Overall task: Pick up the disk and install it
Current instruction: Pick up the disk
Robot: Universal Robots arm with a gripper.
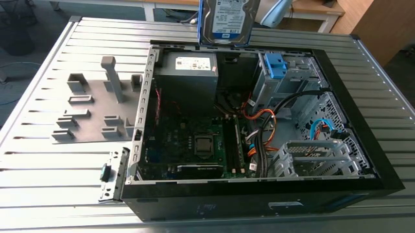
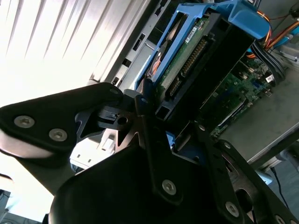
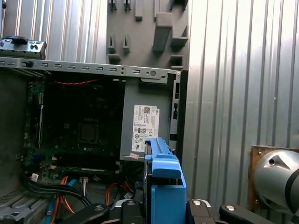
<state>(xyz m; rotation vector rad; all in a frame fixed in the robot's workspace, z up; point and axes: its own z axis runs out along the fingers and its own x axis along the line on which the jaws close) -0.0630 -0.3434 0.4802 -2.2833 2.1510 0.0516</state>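
Observation:
The disk (image 1: 228, 22), a silver hard drive with a blue-and-white label in a blue bracket, hangs upright above the far edge of the open computer case (image 1: 382, 170). In the second wrist view its connector edge and blue bracket (image 2: 196, 51) sit between my black fingers (image 2: 149, 140). My gripper (image 2: 180, 126) is shut on the disk. In the first wrist view the blue bracket (image 3: 163, 172) rises from my gripper (image 3: 161, 211), with the case interior beneath it. The metal drive cage with its blue latch (image 1: 275, 65) stands at the case's far side, toward the exterior view's right of the disk.
A grey power supply (image 1: 189, 73) with a white sticker lies just under the disk. Motherboard (image 1: 194, 145) and orange and blue cables (image 1: 266, 131) fill the case floor. A grey fixture plate (image 1: 97, 107) with upright blocks lies on the slatted metal table (image 1: 52, 170).

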